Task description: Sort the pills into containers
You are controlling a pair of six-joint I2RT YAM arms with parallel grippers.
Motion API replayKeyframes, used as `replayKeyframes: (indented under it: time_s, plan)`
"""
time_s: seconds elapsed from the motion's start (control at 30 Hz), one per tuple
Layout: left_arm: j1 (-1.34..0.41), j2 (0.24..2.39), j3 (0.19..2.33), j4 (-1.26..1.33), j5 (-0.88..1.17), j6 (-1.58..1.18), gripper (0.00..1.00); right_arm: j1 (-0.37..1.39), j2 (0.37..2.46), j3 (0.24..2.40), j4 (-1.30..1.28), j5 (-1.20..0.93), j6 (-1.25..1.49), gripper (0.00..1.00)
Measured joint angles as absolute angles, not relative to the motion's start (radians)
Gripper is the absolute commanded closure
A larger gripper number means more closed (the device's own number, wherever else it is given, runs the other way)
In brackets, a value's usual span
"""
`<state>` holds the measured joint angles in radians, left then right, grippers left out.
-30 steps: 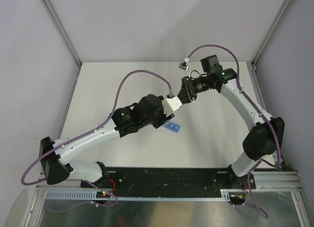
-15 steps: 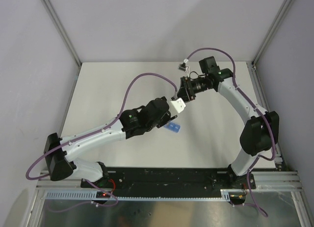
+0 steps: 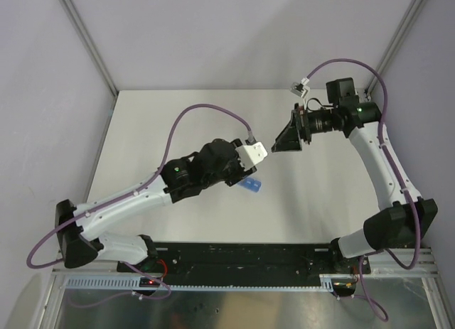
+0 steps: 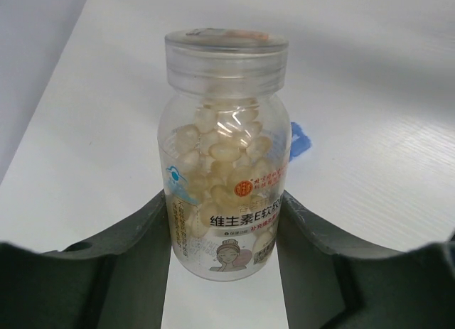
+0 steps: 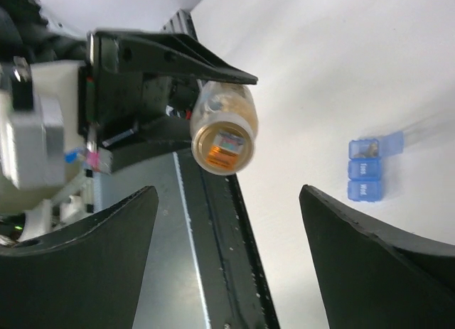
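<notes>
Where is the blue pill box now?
In the top view the blue pill box lies on the white table near its middle, just on the near side of the left gripper, which holds a pill bottle.

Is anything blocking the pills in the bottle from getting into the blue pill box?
Yes, the clear cap is on the bottle, which the left gripper holds. The pill box lies apart on the table.

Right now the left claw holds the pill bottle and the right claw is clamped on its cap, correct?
No. The left claw does hold the pill bottle, but the right claw is not on its cap: it is open, with a gap between it and the pill bottle. The right wrist view shows this.
</notes>
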<state>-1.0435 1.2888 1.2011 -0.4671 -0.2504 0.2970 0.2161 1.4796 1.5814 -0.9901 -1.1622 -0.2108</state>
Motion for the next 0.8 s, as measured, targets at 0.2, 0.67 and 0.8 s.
replayKeyframes:
  time_s: [0.2, 0.67, 0.8]
  plan:
    - [-0.978, 1.215, 1.215, -0.521, 0.024, 0.296, 1.00, 0.225, 1.375, 1.566, -1.049, -1.106, -0.366, 0.12]
    - [-0.870, 1.186, 1.307, -0.645, 0.506, 0.251, 1.00, 0.482, 1.199, 1.551, -1.039, -0.946, -0.509, 0.12]
    - [-0.870, 1.194, 1.307, -0.667, 0.551, 0.251, 1.00, 0.519, 1.244, 1.583, -1.042, -0.914, -0.521, 0.14]
